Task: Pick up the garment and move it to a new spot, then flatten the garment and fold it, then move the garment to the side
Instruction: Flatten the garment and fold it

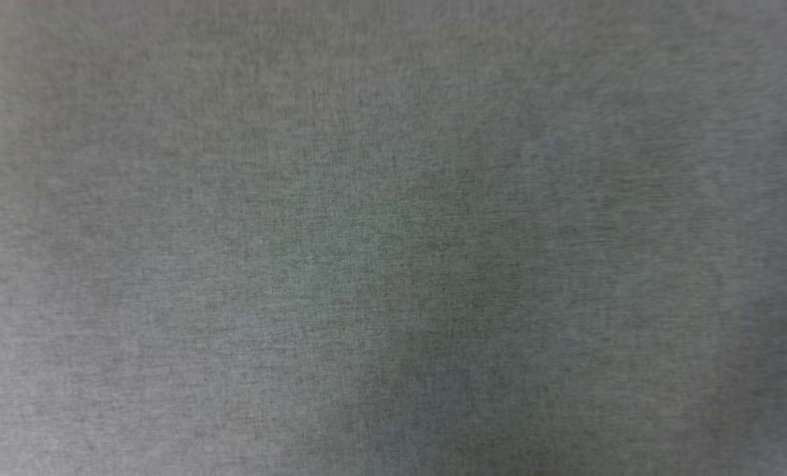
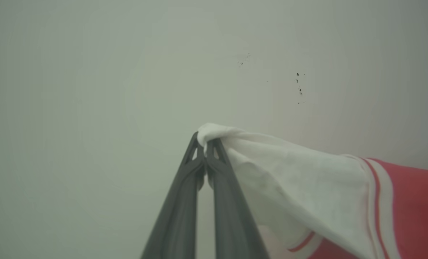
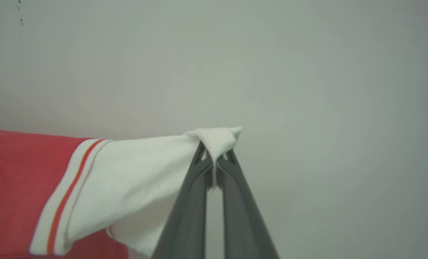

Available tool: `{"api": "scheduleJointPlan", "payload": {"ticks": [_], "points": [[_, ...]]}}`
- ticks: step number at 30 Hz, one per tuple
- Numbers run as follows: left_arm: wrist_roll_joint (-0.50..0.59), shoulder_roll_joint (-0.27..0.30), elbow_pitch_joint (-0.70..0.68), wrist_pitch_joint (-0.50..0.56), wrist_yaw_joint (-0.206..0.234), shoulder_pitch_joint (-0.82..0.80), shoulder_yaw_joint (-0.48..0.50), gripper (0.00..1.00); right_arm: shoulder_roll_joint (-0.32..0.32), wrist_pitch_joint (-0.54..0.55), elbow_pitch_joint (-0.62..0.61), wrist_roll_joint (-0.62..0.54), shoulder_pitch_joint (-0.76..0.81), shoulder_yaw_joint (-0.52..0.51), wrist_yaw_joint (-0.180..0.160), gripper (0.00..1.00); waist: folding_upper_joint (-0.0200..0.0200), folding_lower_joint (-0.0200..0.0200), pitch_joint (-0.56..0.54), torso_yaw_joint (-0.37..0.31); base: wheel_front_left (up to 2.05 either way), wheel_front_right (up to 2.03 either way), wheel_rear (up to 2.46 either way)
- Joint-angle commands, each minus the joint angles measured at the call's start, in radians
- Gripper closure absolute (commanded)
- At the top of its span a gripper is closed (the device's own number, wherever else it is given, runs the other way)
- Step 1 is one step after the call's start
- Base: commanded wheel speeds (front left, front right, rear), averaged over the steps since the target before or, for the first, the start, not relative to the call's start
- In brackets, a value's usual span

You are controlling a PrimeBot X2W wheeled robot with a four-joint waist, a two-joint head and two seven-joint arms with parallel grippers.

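Observation:
The garment (image 2: 307, 180) is a red shirt with white sleeves and red-and-white striped trim. In the left wrist view my left gripper (image 2: 205, 144) is shut on the tip of one white sleeve, and the cloth trails off to the lower right into the red body. In the right wrist view my right gripper (image 3: 215, 151) is shut on the tip of the other white sleeve of the garment (image 3: 127, 180), which runs to the left into the red body. Both sleeves are pulled taut above a pale surface.
The pale surface (image 2: 91, 90) behind the left gripper carries a few small dark specks (image 2: 299, 88). The same plain surface (image 3: 325, 108) lies behind the right gripper. The head view is a blurred grey, textured surface (image 1: 393, 238).

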Motion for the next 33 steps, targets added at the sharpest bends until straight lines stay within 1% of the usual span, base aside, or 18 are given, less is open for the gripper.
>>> {"api": "scheduleJointPlan", "payload": {"ticks": [1, 4, 8, 12, 16, 20, 23, 26, 29, 33], "points": [[0.009, -0.012, 0.031, -0.029, -0.001, -0.028, -0.008, 1.00, 0.008, -0.027, 0.034, -0.014, -0.027, 0.000, -0.001, 1.00, 0.0000, -0.0003, 0.053, 0.014, 0.00, 0.00, 0.00], [0.009, -0.042, 0.105, -0.078, -0.009, -0.031, -0.024, 1.00, 0.027, -0.081, 0.110, -0.034, -0.036, 0.005, 0.000, 1.00, 0.0000, -0.0003, 0.078, 0.024, 0.00, 0.00, 0.00], [0.006, -0.071, 0.172, -0.142, -0.017, 0.029, -0.046, 1.00, 0.045, -0.137, 0.195, -0.033, 0.010, 0.029, -0.001, 1.00, 0.0000, -0.0003, 0.087, 0.032, 0.00, 0.00, 0.00], [0.002, -0.102, 0.214, -0.193, -0.032, 0.157, -0.082, 1.00, 0.040, -0.169, 0.258, -0.011, 0.095, 0.076, -0.001, 1.00, 0.0000, -0.0003, 0.063, 0.048, 0.00, 0.00, 0.00], [0.014, -0.108, 0.233, -0.221, -0.047, 0.320, -0.135, 1.00, 0.024, -0.178, 0.299, 0.025, 0.216, 0.118, -0.001, 1.00, 0.0000, -0.0003, 0.014, 0.061, 0.00, 0.00, 0.00], [-0.013, -0.119, 0.228, -0.232, -0.057, 0.494, -0.166, 1.00, 0.000, -0.163, 0.308, 0.066, 0.366, 0.159, -0.001, 1.00, 0.0000, -0.0003, -0.053, 0.074, 0.00, 0.00, 0.00], [-0.023, -0.110, 0.209, -0.218, -0.059, 0.628, -0.190, 1.00, -0.023, -0.135, 0.298, 0.108, 0.475, 0.178, -0.001, 1.00, 0.0000, -0.0003, -0.115, 0.081, 0.00, 0.00, 0.00], [-0.025, -0.085, 0.178, -0.189, -0.048, 0.757, -0.208, 1.00, -0.045, -0.086, 0.290, 0.152, 0.587, 0.184, -0.001, 1.00, 0.0000, -0.0003, -0.178, 0.083, 0.00, 0.00, 0.00], [-0.049, -0.055, 0.135, -0.162, -0.037, 0.881, -0.202, 1.00, -0.067, -0.031, 0.260, 0.193, 0.691, 0.202, -0.001, 1.00, 0.0000, -0.0003, -0.239, 0.081, 0.00, 0.00, 0.00], [-0.082, -0.005, 0.057, -0.114, -0.018, 1.044, -0.190, 1.00, -0.089, 0.015, 0.212, 0.240, 0.829, 0.181, -0.001, 1.00, 0.0000, -0.0003, -0.313, 0.080, 0.00, 0.00, 0.00]]}}
